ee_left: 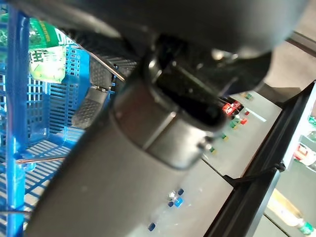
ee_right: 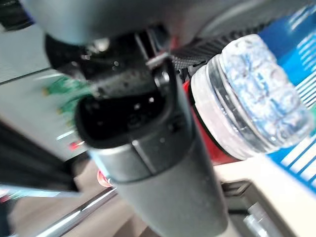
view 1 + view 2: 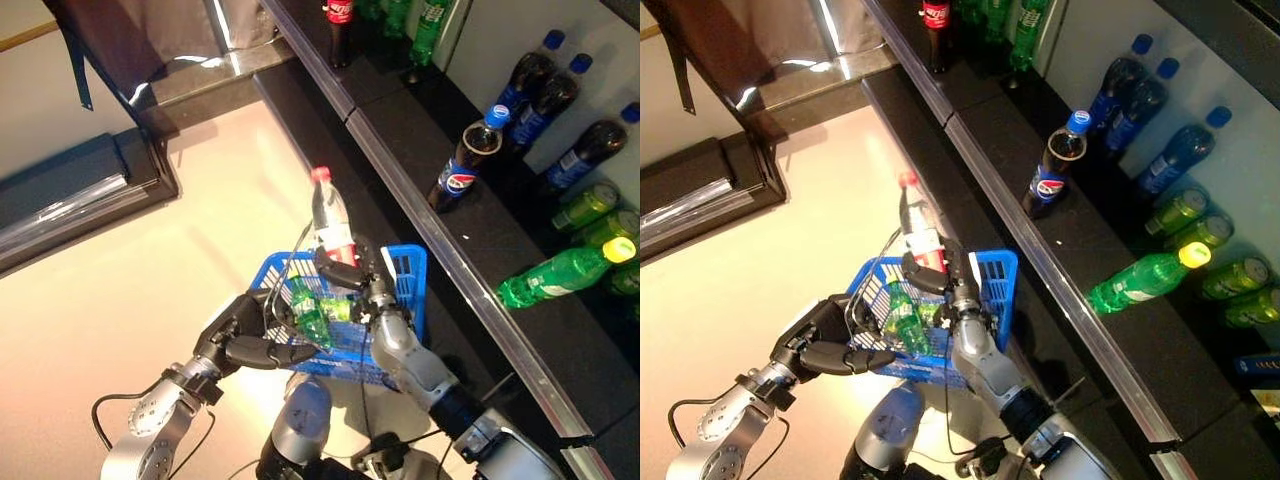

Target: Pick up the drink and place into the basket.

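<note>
A long dark shelf (image 3: 480, 240) with a metal front edge is seen running along the robot's right side, and several bottles are stood on it: a dark cola bottle with a blue cap (image 3: 466, 160) upright near the edge and a green bottle with a yellow cap (image 3: 560, 270) standing upright farther along. A blue plastic basket (image 3: 405, 290) with wire handles is held over the pale floor (image 3: 130, 290) by the left hand (image 3: 245, 335), whose fingers are curled round its handles. A green bottle (image 3: 312, 312) is already lying inside the basket. The drink, a clear bottle with a red cap and red label (image 3: 332, 222), is kept upright above the basket, gripped round its lower part by the right hand (image 3: 352, 272), fingers wrapped about it.
</note>
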